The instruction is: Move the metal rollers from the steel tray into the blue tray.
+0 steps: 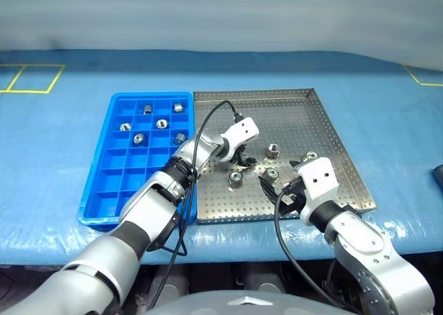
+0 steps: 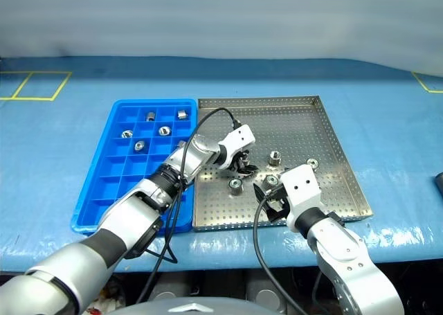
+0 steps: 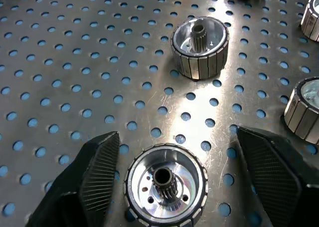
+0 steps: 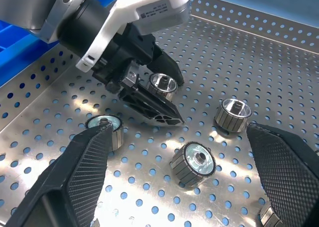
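Right gripper (image 1: 277, 188) hovered near the steel tray's (image 1: 339, 145) front edge, jaws spread wide with nothing in them. Left gripper (image 4: 158, 98) sat low over the tray floor, fingers part-open either side of one roller (image 4: 162, 83) (straddling it, not pinching yet). Other rollers (image 1: 273, 149) lay loose on the tray; several already sat in the blue tray's (image 1: 114, 187) far compartments.

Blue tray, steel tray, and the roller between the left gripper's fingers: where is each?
blue tray (image 1: 104, 180), left eye view, bare compartment floor.
steel tray (image 1: 325, 121), left eye view, perforated floor.
roller (image 3: 166, 184), left wrist view, its hub.
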`<action>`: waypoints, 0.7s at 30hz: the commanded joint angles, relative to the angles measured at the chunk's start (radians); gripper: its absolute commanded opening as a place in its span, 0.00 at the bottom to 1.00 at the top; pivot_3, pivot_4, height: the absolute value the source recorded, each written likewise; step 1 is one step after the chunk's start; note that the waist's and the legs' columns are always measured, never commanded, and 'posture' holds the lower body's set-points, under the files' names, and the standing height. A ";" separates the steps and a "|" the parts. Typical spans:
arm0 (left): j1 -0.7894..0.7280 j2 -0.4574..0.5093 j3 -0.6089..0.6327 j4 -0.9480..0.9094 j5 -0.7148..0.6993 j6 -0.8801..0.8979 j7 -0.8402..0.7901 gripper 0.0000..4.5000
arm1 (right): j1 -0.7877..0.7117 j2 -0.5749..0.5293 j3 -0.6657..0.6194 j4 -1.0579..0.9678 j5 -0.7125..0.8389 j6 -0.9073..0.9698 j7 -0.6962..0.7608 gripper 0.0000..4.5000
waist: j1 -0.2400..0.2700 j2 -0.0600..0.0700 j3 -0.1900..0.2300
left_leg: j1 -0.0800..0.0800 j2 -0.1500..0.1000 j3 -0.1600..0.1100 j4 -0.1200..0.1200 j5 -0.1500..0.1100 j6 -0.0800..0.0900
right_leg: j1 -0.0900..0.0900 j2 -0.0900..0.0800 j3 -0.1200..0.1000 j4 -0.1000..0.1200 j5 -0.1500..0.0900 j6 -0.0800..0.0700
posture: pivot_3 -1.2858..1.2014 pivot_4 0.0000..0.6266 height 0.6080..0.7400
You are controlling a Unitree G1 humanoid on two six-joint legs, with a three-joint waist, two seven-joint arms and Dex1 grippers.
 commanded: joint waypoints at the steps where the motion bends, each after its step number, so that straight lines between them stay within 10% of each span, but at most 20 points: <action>1: -0.007 0.011 -0.018 -0.012 0.052 -0.030 -0.026 0.58 | -0.007 0.004 -0.014 -0.045 -0.006 -0.015 -0.007 1.00 | 0.000 0.000 0.000 | 0.000 0.000 0.000 0.000 0.000 0.000 | 0.000 0.000 0.000 0.000 0.000 0.000 | 0.49 0.24 1.00; 4: -0.002 0.031 0.003 -0.049 0.054 -0.024 -0.047 0.38 | -0.015 0.005 -0.010 -0.036 -0.005 -0.019 -0.008 1.00 | -0.001 0.000 0.000 | 0.000 0.000 0.000 0.000 0.000 0.000 | 0.000 0.000 0.000 0.000 0.000 0.000 | 0.49 0.24 1.00; 21: 0.316 0.208 0.425 -0.972 -0.196 0.241 0.104 0.38 | -0.269 -0.045 0.153 0.099 0.001 -0.058 0.119 1.00 | 0.011 0.001 0.000 | 0.003 0.005 0.001 -0.001 0.000 -0.001 | 0.001 0.001 0.002 0.002 0.002 -0.001 | 0.56 0.24 1.00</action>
